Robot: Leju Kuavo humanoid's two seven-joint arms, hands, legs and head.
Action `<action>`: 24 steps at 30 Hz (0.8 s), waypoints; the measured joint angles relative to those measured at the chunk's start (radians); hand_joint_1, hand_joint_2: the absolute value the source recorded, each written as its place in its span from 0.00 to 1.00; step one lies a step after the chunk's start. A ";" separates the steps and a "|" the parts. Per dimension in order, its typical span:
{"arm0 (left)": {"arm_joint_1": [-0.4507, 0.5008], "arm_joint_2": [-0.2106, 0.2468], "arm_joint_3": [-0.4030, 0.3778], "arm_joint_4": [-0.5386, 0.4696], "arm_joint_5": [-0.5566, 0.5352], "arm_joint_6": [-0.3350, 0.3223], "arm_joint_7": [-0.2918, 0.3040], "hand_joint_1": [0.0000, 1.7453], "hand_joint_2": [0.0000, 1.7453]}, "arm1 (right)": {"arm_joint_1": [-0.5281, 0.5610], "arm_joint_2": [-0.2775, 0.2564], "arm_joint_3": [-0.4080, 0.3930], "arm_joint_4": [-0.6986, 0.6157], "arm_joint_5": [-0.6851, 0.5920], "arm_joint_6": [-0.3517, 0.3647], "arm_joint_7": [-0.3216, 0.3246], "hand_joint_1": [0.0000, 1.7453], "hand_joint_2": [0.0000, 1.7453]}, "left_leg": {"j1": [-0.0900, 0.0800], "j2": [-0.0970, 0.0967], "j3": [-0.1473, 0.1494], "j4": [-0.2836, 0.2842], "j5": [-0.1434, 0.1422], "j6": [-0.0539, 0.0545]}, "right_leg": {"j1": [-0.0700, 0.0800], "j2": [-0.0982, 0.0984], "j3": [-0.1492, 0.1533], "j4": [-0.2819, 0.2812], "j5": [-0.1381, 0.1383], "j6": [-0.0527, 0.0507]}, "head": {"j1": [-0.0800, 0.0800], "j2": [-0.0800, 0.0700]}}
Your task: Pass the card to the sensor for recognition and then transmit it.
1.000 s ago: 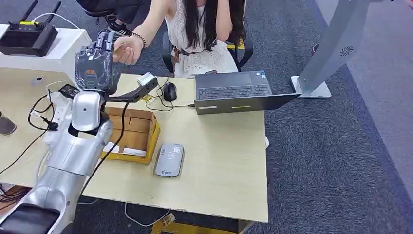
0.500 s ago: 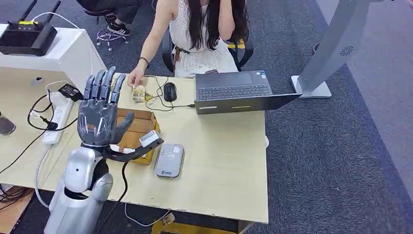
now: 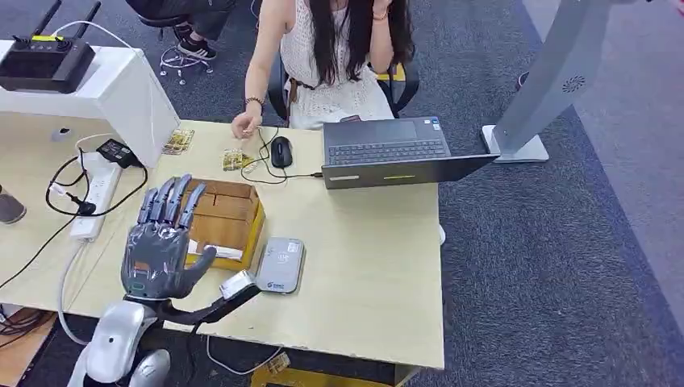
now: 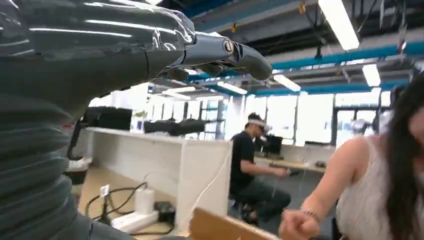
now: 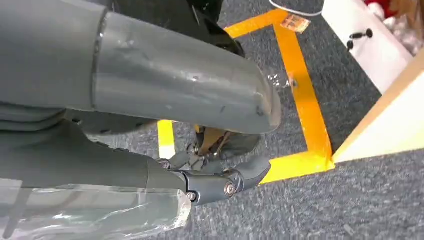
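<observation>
My left hand [image 3: 160, 246] hovers over the near left part of the table, fingers spread and straight, holding nothing. The left wrist view shows the same hand [image 4: 100, 55] empty, its fingers stretched out. A patterned card [image 3: 234, 160] lies on the table beside the mouse, just below a person's hand [image 3: 244, 126]. A second similar card [image 3: 179, 141] lies by the white stand. The grey card sensor [image 3: 281, 264] sits flat to the right of my left hand. My right hand [image 5: 125, 170] hangs over the floor with nothing in it and its fingers extended.
An open cardboard box [image 3: 228, 216] sits between my left hand and the sensor. A laptop [image 3: 391, 153], a mouse [image 3: 280, 151] and cables occupy the far side. A power strip [image 3: 95, 193] lies at left. A person sits across the table.
My left hand has pulled back from the person's hand to the near table edge and lowered. The person's hand set a card down by the mouse.
</observation>
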 joint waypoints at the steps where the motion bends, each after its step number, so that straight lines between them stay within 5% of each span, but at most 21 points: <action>1: 0.003 0.005 0.010 0.010 0.008 -0.010 0.005 0.00 1.00 | 0.000 -0.002 -0.002 -0.001 0.004 0.000 0.001 0.00 0.00 | 0.000 0.000 0.000 0.000 0.000 0.000 | 0.000 0.000 0.000 0.000 0.000 0.000 | 0.000 0.000; 24: -0.007 0.041 0.043 0.122 0.041 -0.084 0.037 0.00 1.00 | 0.001 -0.011 -0.016 -0.006 0.052 0.008 0.010 0.00 0.00 | 0.000 0.000 0.000 0.000 0.000 0.000 | 0.000 -0.001 0.000 0.000 0.000 0.000 | 0.000 0.000</action>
